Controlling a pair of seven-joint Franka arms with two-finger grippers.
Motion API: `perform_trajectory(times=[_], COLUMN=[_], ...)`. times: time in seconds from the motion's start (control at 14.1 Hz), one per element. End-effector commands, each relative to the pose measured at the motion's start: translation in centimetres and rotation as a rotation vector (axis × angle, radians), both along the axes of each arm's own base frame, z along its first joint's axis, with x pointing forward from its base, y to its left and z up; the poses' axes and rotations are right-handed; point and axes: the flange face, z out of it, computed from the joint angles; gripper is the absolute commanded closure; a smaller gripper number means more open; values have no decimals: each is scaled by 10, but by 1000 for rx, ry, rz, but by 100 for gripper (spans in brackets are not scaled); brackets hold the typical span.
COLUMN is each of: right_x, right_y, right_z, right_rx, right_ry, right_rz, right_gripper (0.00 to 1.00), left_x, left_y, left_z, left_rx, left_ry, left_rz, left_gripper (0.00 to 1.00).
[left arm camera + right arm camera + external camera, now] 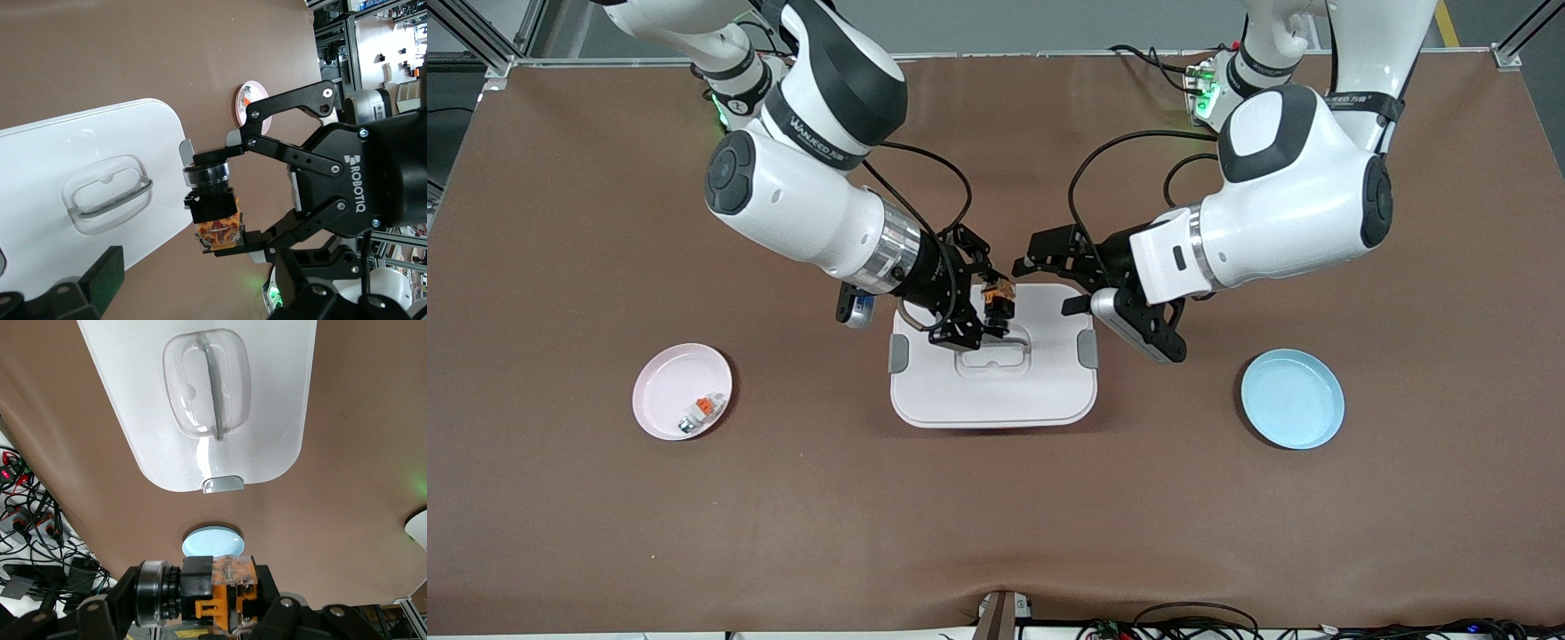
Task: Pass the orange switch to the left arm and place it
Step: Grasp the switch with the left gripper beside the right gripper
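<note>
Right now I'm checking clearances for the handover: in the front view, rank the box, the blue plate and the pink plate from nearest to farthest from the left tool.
1. The box, right under the left tool, mid-table.
2. The blue plate, toward the left arm's end.
3. The pink plate, toward the right arm's end, farthest.

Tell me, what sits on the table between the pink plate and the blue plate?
The front view shows the box between the pink plate and the blue plate.
</note>
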Motion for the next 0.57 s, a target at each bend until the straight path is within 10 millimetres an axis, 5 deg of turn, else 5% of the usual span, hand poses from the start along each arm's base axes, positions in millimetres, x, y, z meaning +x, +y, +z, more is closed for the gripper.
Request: perform_trajectory(times=[0.0,0.5], right_x=[1,1], right_y=[5,5], right_z=[7,6], right_rx=[16,17], right_ry=[1,2], right_rz=[-14,-10], right_gripper=[100,100], left_x=[2,5], left_y=[-10,-23], left_z=[-5,-19], left_rx=[-24,-31], left_ry=[14,7], left_rz=[-5,11], left_gripper=[0,0])
